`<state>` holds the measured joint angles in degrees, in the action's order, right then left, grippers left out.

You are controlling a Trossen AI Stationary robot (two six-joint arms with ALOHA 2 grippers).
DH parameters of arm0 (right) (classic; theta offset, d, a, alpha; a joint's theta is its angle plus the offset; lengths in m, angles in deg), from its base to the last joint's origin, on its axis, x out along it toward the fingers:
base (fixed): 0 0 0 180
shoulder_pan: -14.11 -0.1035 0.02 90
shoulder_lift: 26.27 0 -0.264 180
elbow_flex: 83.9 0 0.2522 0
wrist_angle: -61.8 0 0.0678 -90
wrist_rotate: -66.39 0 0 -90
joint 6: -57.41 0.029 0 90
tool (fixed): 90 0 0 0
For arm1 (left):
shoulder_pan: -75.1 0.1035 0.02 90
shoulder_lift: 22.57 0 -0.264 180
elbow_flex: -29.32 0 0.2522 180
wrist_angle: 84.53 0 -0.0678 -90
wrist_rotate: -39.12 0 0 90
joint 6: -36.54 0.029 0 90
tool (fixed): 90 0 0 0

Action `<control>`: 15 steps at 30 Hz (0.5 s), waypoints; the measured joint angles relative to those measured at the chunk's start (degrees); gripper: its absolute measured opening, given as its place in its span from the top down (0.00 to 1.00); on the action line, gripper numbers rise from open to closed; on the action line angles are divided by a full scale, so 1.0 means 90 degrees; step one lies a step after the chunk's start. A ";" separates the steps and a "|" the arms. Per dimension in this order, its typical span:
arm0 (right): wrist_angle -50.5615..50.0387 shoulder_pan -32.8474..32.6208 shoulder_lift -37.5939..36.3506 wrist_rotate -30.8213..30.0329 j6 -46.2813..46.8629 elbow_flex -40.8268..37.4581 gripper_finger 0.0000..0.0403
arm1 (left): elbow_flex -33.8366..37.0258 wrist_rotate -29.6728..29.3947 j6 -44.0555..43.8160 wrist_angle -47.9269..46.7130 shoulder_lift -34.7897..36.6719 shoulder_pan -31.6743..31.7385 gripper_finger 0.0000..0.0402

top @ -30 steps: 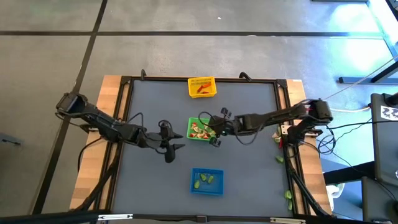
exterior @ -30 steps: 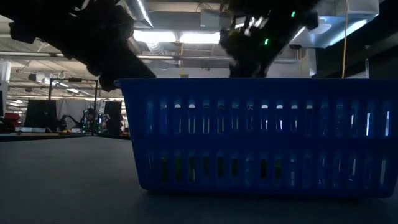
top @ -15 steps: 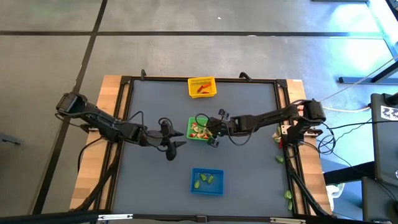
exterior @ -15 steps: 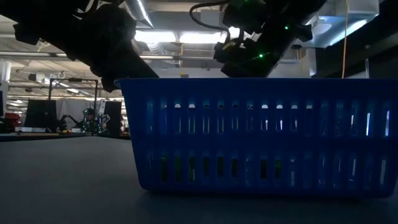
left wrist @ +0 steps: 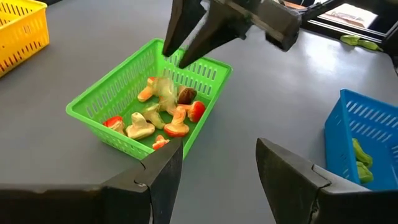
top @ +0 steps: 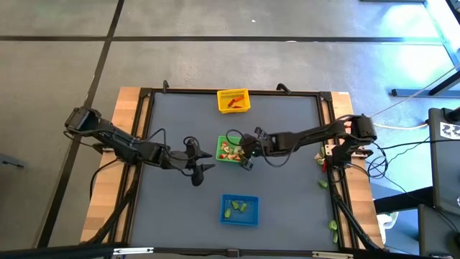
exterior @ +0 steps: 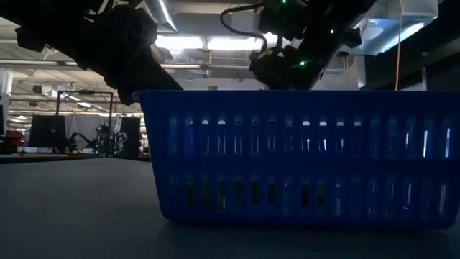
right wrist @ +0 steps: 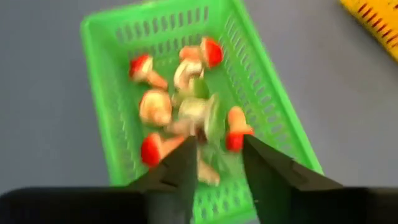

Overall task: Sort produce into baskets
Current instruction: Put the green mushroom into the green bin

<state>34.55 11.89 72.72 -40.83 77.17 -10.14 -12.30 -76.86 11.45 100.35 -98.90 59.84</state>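
Note:
The green basket (top: 228,150) stands at the table's middle and holds several red, orange-red and light green produce pieces (left wrist: 163,118). My right gripper (top: 244,153) hangs open over the basket's right rim, its fingers pointing down into it (right wrist: 219,163). A light green piece (left wrist: 165,91) shows blurred just below those fingers, over the other pieces, and I see nothing touching it. My left gripper (top: 202,162) is open and empty (left wrist: 214,177) just left of the green basket, above the table.
The yellow basket (top: 233,100) with red pieces stands at the far edge. The blue basket (top: 239,209) with light green pieces stands near the front and fills the low view (exterior: 302,155). Loose green pieces (top: 334,229) lie on the grey table top along its right edge.
My right gripper has come down a little over the green basket. My left arm has kept still.

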 joint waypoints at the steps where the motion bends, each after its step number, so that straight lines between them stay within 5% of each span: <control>1: -0.0199 0.0000 -0.0049 0.0105 -0.0088 0.0037 0.68 | 0.0000 0.0000 0.0017 -0.0001 0.0000 0.0000 0.50; 7: -0.2303 -0.0007 -0.0770 0.0328 -0.0391 0.0603 0.53 | -0.0003 0.0000 0.0004 -0.0001 -0.0002 0.0000 0.50; 15: -0.5398 -0.0007 -0.1591 0.0897 -0.0074 0.0761 0.53 | -0.0005 -0.0002 -0.0002 -0.0004 -0.0002 0.0005 0.50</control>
<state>-14.04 11.83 58.40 -32.76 76.51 -3.29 -12.34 -76.88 11.43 100.32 -98.93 59.88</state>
